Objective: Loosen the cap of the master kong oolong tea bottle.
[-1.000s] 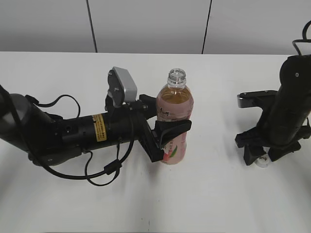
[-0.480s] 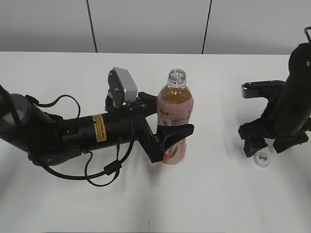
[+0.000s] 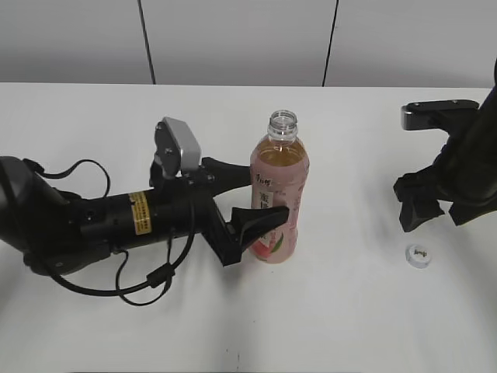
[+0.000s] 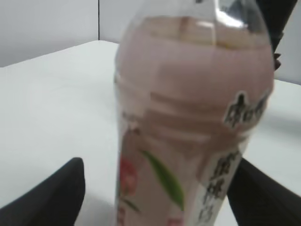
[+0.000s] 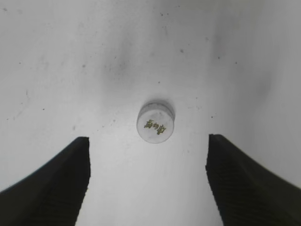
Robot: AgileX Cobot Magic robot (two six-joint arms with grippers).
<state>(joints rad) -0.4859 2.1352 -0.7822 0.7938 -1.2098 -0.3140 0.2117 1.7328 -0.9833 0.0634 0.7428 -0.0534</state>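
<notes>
Cap [image 5: 155, 121] shows gold print top-down; exterior view blurs it [image 3: 419, 256].

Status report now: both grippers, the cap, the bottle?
Left gripper open, fingers astride the bottle. Right gripper open above the cap. Cap off, lying on the table. Nothing obstructs.

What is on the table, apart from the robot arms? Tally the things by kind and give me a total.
Bottles: 1, the master kong oolong tea bottle, standing upright and uncapped between the open left gripper's fingers.
Caps: 1, the cap, lying alone on the table below the open right gripper.
Total: 2
</notes>
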